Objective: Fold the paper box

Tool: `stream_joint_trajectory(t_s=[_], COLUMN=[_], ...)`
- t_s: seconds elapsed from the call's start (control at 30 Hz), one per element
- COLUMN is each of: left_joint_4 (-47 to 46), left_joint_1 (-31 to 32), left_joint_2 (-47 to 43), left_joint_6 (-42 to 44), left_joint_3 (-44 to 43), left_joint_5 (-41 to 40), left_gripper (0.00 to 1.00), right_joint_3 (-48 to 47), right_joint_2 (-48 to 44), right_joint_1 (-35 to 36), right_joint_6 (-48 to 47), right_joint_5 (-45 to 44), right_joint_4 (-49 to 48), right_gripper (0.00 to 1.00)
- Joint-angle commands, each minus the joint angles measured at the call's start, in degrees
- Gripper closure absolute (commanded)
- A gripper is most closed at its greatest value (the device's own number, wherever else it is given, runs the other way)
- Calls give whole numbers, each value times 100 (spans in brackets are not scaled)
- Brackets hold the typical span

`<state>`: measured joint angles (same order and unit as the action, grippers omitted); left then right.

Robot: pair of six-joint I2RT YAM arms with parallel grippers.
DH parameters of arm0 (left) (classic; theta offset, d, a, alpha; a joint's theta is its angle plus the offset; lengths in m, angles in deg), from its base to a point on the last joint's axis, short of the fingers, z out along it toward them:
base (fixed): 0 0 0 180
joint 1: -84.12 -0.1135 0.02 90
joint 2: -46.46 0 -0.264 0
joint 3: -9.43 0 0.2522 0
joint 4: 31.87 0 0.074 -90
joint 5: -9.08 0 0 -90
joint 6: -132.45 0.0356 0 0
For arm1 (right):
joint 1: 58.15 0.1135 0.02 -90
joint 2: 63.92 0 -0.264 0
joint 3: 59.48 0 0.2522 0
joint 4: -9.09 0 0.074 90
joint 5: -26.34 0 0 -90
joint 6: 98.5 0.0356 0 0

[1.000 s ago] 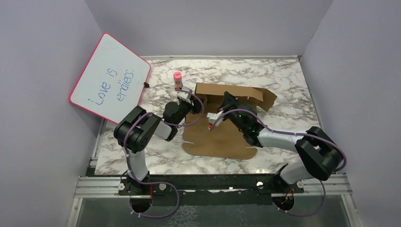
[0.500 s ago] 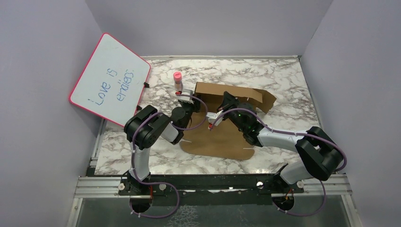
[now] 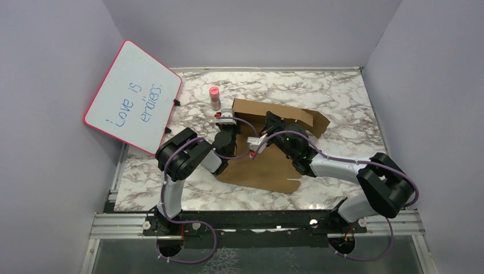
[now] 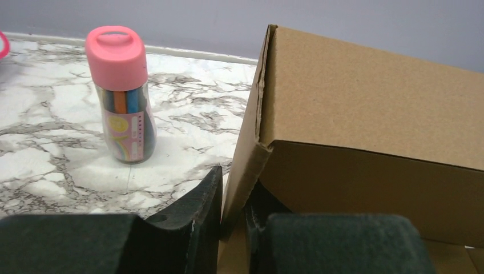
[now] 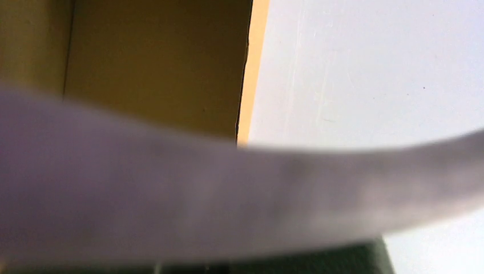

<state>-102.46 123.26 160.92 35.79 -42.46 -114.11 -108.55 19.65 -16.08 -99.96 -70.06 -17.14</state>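
The paper box (image 3: 268, 166) is a brown cardboard sheet lying mid-table with its back wall folded up. My left gripper (image 3: 231, 124) is at the box's left end. In the left wrist view its two black fingers (image 4: 200, 200) close on the upright side flap of the box (image 4: 365, 114), one on each face, so my left gripper (image 4: 235, 180) is shut on that flap. My right gripper (image 3: 269, 123) reaches into the box near the back wall. A blurred purple cable hides its fingers in the right wrist view, where cardboard (image 5: 154, 63) and a pale surface show above it.
A small bottle with a pink cap (image 3: 214, 97) (image 4: 122, 97) stands on the marble just left of the box's back corner. A pink-framed whiteboard (image 3: 134, 97) leans at the far left. Grey walls enclose the table on three sides.
My left gripper has stayed at the box's left end and closed on the side flap. The box's near edge has shifted slightly. The right arm barely moved.
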Motion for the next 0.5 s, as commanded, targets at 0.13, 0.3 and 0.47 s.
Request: stream_joint_trajectory(t_s=[0.13, 0.3, 0.47], left_joint_4=[155, 459, 885], left_joint_1=[65, 128, 165], left_joint_2=[60, 37, -90], left_joint_6=[358, 381, 287], left_joint_3=[-324, -506, -607], left_joint_5=[-2051, -2530, -2934], left_gripper=[85, 90, 90], right_joint_3=[-22, -33, -59], right_joint_2=[-38, -88, -119], right_joint_1=[39, 39, 39], right_joint_6=[176, 255, 321], right_joint_5=[68, 140, 153], right_joint_4=[531, 568, 579], right_gripper=[99, 99, 99])
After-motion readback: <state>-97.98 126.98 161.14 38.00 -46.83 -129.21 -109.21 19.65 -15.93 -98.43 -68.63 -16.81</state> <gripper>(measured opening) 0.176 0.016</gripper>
